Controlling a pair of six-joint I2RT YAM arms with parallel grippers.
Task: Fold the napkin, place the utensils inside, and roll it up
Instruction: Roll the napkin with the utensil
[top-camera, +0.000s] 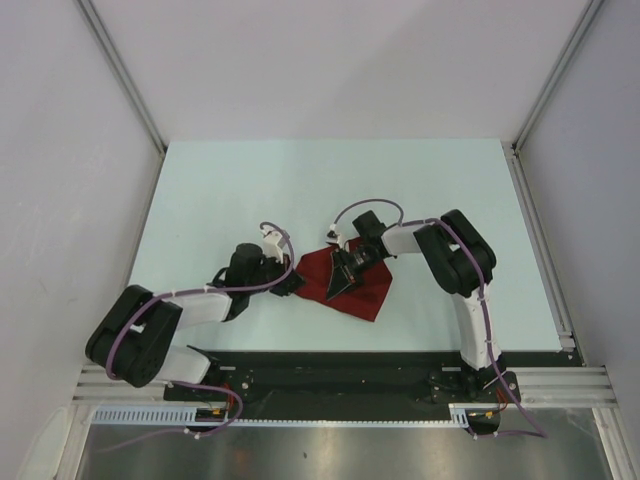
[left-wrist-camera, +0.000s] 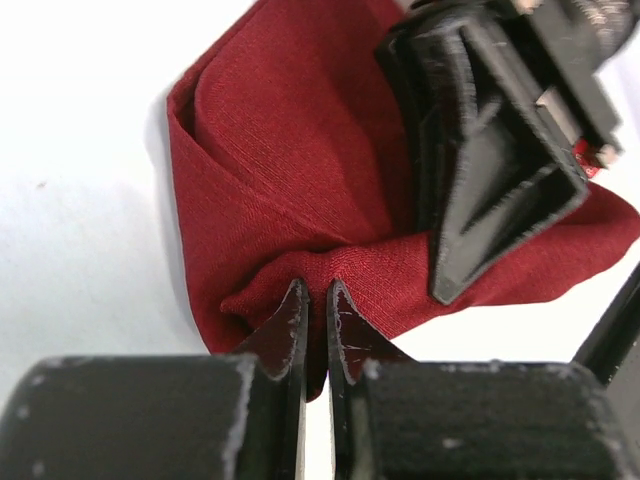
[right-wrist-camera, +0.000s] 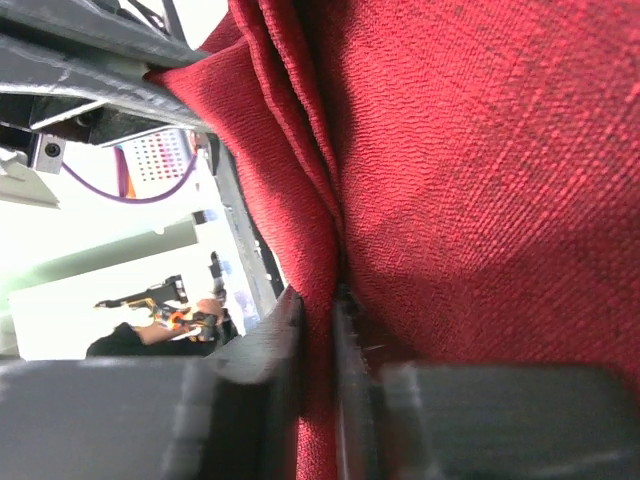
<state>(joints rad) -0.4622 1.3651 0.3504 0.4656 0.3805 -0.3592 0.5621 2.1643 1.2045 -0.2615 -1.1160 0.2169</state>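
The dark red napkin (top-camera: 370, 295) lies bunched mid-counter (top-camera: 300, 190). The left gripper (left-wrist-camera: 315, 300) pinches a raised fold at its edge — jaws nearly touching. The right gripper (right-wrist-camera: 318, 305) nips another crease of the cloth — jaws just as narrow.

Top view: bright, even, diffuse light. Only faint, soft shadows are thrown on the pale surface (top-camera: 250, 190) beneath the arms. A dull sheen is seen on the metal strip (top-camera: 330, 450) at 6 o'clock. Detail is held sharp throughout.

Left wrist view: the surface is washed out almost to white at 9 o'clock, and a soft shadow is cast along the napkin (left-wrist-camera: 280, 150) edge there. The weave is rendered sharp. The left claw (left-wrist-camera: 317, 300) is blurred at 6 o'clock.

Right wrist view: the weave is sharp at 3 o'clock, with deep shadow in the centre fold. The right claw (right-wrist-camera: 318, 305) at 6 o'clock is soft. The background at 9 o'clock is overexposed and unfocused.
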